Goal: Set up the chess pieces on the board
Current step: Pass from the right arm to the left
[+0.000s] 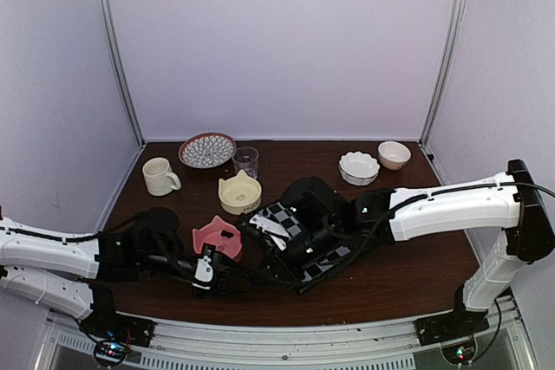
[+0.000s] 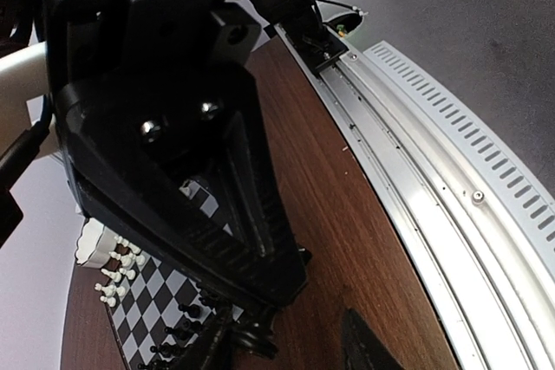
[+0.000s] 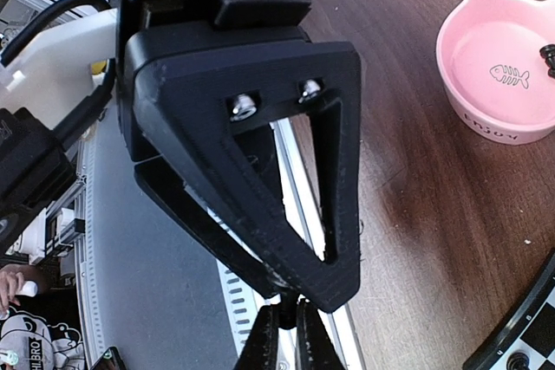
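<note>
The chessboard (image 1: 336, 257) lies tilted at mid-table, mostly under my right arm. It also shows in the left wrist view (image 2: 143, 301), with black pieces (image 2: 178, 333) and white pieces (image 2: 117, 268) standing on it. My left gripper (image 1: 236, 278) (image 2: 276, 294) is closing on a small black chess piece (image 2: 256, 335) over bare table, just left of the board. My right gripper (image 1: 256, 257) (image 3: 295, 288) meets it tip to tip. It looks shut on the top of that same piece (image 3: 290, 308). The left fingers (image 3: 262, 344) are still partly open.
A pink cat bowl (image 1: 212, 233) (image 3: 486, 110) with a black piece at its edge sits just behind the grippers. A yellow cat bowl (image 1: 239, 192), glass (image 1: 245, 162), mug (image 1: 159, 176), patterned plate (image 1: 206, 149) and two bowls (image 1: 358, 167) (image 1: 394, 154) stand farther back. The metal rail (image 2: 416, 205) runs along the near edge.
</note>
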